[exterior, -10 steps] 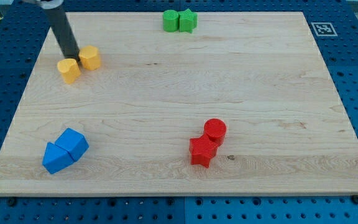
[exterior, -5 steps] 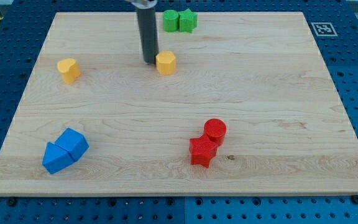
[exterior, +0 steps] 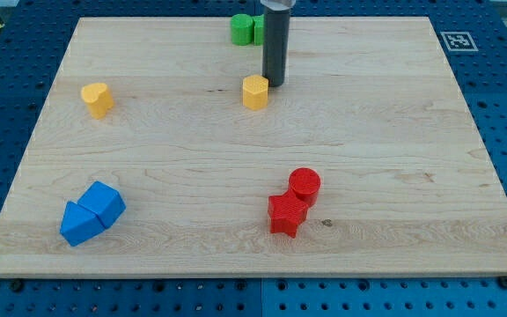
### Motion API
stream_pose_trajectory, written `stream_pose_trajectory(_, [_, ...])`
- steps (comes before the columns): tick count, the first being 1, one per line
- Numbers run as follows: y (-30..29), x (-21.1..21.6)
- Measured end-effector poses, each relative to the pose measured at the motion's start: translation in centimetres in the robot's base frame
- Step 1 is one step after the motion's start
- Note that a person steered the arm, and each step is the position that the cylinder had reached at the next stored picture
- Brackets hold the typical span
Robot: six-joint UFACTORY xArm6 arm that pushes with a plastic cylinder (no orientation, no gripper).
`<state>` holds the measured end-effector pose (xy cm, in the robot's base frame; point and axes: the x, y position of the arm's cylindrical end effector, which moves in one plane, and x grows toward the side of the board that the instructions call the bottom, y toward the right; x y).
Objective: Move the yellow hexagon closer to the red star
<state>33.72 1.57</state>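
Currently my tip (exterior: 275, 84) sits on the wooden board (exterior: 394, 132), just beside the upper right of the yellow hexagon block (exterior: 255, 92); touching or a hair apart, can't tell from this angle. Rod is a plain dark cylinder, upright, coming down from the view's top edge. No jaws on it, nothing to open or close, nothing held.

Yellow hexagon: upper middle of the board, slightly left of centre, standing alone. Red star block (exterior: 287, 214) is well below it, toward the view's bottom, a bit to the right. Wide strip of bare wood between the two.

Red cylinder block (exterior: 304, 186) touches the star at its upper right; the pair reads as one cluster.

Other blocks:
- Second yellow block (exterior: 98, 99), rounded on top with a point toward the bottom, shape unclear, near the left edge, roughly level with the hexagon, well apart from it.
- Two green blocks (exterior: 247, 29) at the top edge, side by side and touching; the right one is mostly hidden behind the rod, shapes not readable.
- Two blue blocks (exterior: 91, 213) at lower left, touching: upper right one looks like a cube, lower left one more wedge-like.

Board lies on a blue perforated table (exterior: 500, 79). A black-and-white square marker (exterior: 455, 40) is on the table just right of the board's top right corner.
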Motion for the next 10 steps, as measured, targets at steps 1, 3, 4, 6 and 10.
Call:
stream_pose_trajectory(1, [-2.0,-0.6])
stream_pose_trajectory(3, [-0.6,4.3])
stream_pose_trajectory(4, [0.0,7.1])
stream_pose_trajectory(6, [-1.1,8.7])
stream_pose_trajectory(10, [-3.5,13.7])
